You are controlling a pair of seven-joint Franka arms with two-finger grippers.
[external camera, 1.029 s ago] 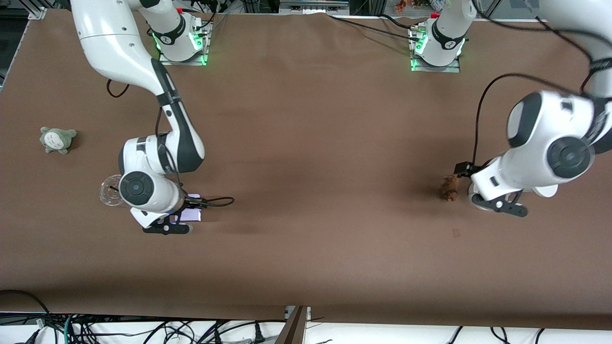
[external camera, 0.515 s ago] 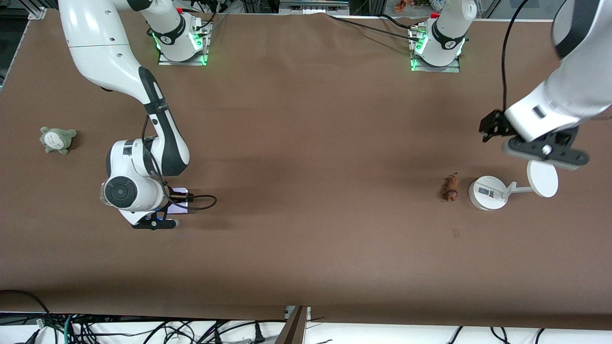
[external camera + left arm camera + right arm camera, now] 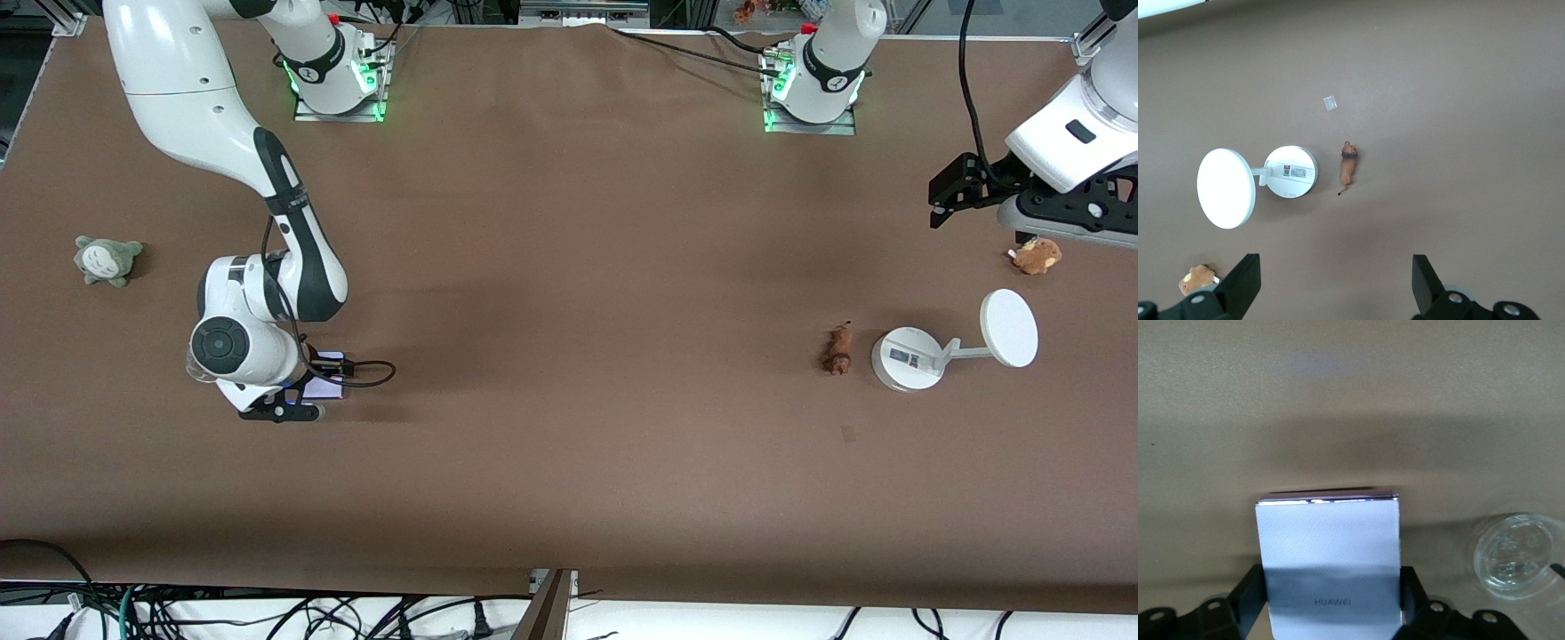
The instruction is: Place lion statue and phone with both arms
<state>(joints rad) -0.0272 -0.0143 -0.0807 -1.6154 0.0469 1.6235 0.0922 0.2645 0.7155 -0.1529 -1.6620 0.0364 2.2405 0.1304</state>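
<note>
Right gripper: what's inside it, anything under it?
The right gripper is shut on the phone. A clear round cup stands beside it. The table directly under the phone is covered.

Brown table (image 3: pixel 569 267) surface, one small pale scrap (image 3: pixel 848 433) on it toward the left arm's end, nearer the front camera than the stand. White round-based stand (image 3: pixel 907 358) carries a short arm ending in a white disc (image 3: pixel 1008 316); label visible on the base top. Tan plush toy (image 3: pixel 1036 255) with a tag lies farther from the camera than the disc, near the table edge. Grey-green plush toy (image 3: pixel 107 260) sits toward the right arm's end, well apart from the rest. Clear round cup stands on the table.
</note>
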